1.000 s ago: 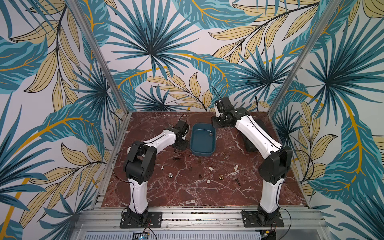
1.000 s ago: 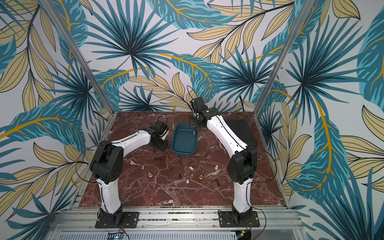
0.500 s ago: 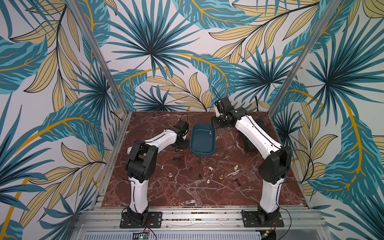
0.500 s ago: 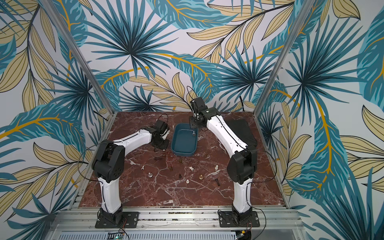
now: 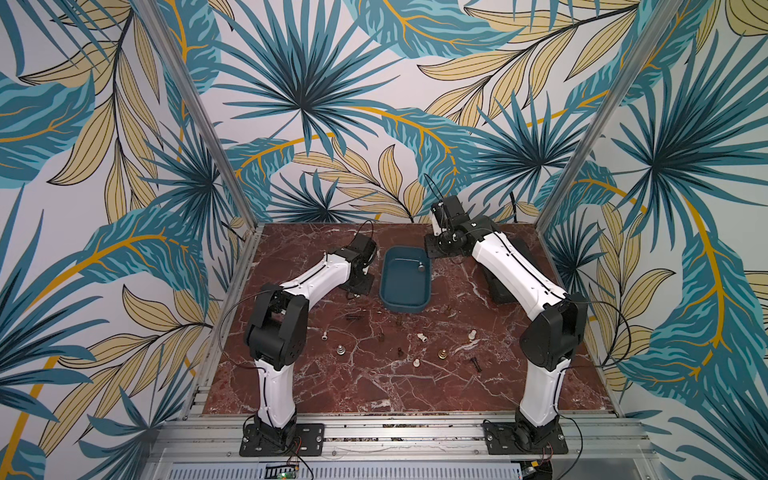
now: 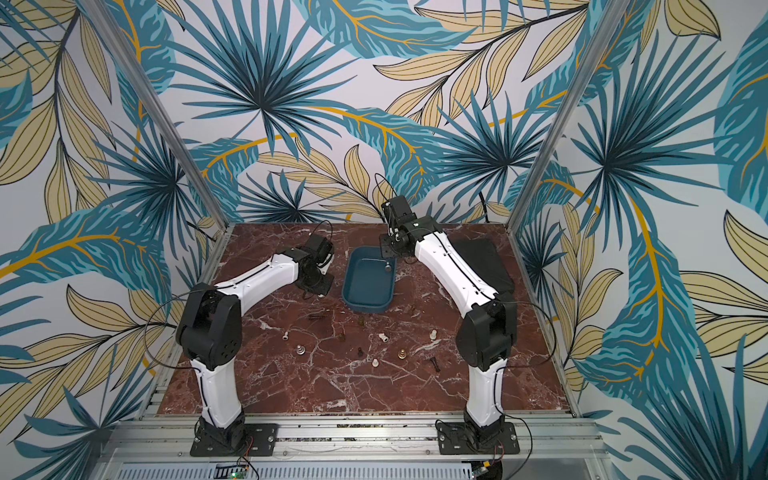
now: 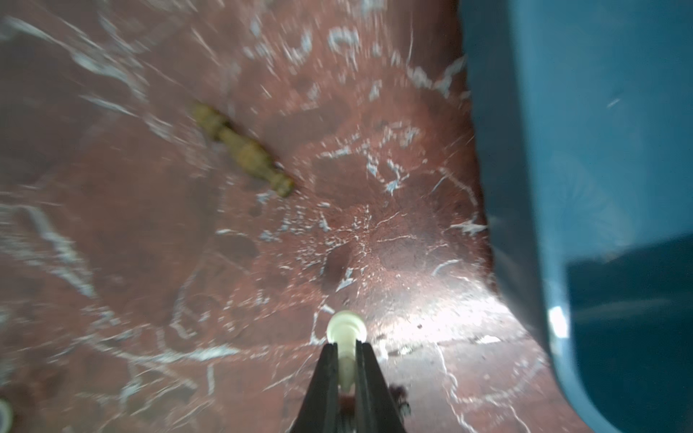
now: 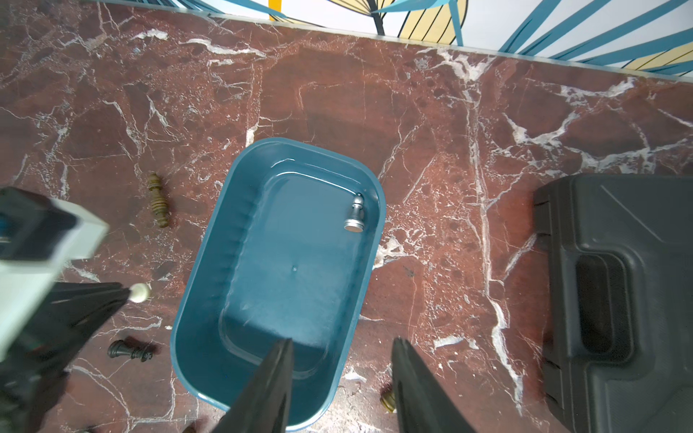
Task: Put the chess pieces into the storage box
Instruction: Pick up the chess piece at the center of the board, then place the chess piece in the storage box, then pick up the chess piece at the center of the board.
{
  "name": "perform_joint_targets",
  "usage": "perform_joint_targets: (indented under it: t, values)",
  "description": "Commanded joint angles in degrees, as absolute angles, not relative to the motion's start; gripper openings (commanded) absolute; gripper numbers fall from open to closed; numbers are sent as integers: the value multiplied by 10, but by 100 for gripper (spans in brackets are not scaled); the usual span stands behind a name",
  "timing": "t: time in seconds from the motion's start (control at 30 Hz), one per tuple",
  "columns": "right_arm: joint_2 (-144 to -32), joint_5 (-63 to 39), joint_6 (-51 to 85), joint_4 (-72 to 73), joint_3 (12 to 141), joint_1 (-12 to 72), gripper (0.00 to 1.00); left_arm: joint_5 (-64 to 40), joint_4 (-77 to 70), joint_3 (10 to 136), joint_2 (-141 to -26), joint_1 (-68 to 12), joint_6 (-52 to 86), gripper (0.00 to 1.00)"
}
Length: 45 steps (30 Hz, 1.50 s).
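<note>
The chess pieces (image 5: pixel 442 354) lie scattered over the marble table (image 5: pixel 374 395) in both top views. Most sit between the storage box (image 5: pixel 403 291) and the arm bases, some upright and some tipped over. One silvery piece (image 5: pixel 421 268) is already in the box.

In the left wrist view we see the left gripper (image 7: pixel 345 346) pinched tight on a white piece (image 7: pixel 345 330). It holds the piece by its slim stem, and a round flanged end pokes past the tips. The box wall stands close beside it. A brown piece (image 7: pixel 243 150) lies on its side farther off. The white piece is clear of the table.

In the right wrist view the right gripper (image 8: pixel 343 341) hangs over the near end of the box. Its jaws are partly apart with nothing between them. A black case (image 8: pixel 618 300) sits well apart from the box.

We judge these pieces to be light, hard and smooth, so they are apt to slip or roll. The narrow waist above the base is the place to take them, squarely across. For the tipped ones, we would close across the stem rather than along it.
</note>
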<state>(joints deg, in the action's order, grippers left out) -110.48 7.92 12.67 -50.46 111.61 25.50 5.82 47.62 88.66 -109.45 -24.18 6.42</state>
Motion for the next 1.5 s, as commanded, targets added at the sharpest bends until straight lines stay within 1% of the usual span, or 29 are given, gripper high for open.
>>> perform_joint_targets:
  t: [0.0, 0.13, 0.3, 0.37, 0.47, 0.57, 0.7, 0.87, 0.97, 1.03, 1.07, 1.2, 1.33, 1.47]
  values:
    - [-1075, 91, 129, -501, 1107, 255, 48, 64, 484, 940, -1046, -245, 62, 0]
    - [-1064, 99, 127, -502, 1096, 255, 48, 53, 493, 1012, -1077, -256, 55, 0]
    - [-1051, 109, 122, -502, 1074, 255, 48, -21, 467, 1099, -1149, -265, 54, 0]
    - [-1046, 116, 120, -502, 1065, 254, 48, -46, 482, 1161, -1198, -268, 55, 0]
    - [-1041, 128, 116, -502, 1055, 254, 48, -54, 514, 1255, -1272, -276, 50, 0]
    - [-1036, 133, 115, -502, 1047, 253, 48, -62, 526, 1318, -1325, -278, 50, 0]
    - [-1032, 124, 116, -502, 1042, 253, 48, -66, 535, 1372, -1384, -279, 50, 0]
    - [-1027, 105, 123, -502, 1035, 253, 48, -78, 526, 1380, -1414, -279, 50, 1]
    - [-1021, 89, 125, -502, 1028, 254, 50, -70, 526, 1380, -1421, -279, 50, 18]
    - [-1017, 80, 125, -503, 1022, 257, 53, -68, 525, 1381, -1422, -279, 50, 34]
    - [-1013, 75, 125, -504, 1019, 260, 54, -66, 524, 1381, -1419, -279, 51, 37]
    - [-1002, 68, 122, -516, 1006, 280, 54, -58, 521, 1380, -1404, -279, 52, 43]
    - [-987, 65, 118, -533, 989, 306, 54, -41, 526, 1375, -1373, -279, 48, 43]
    - [-967, 58, 119, -534, 957, 333, 53, -15, 519, 1323, -1287, -278, 39, 43]
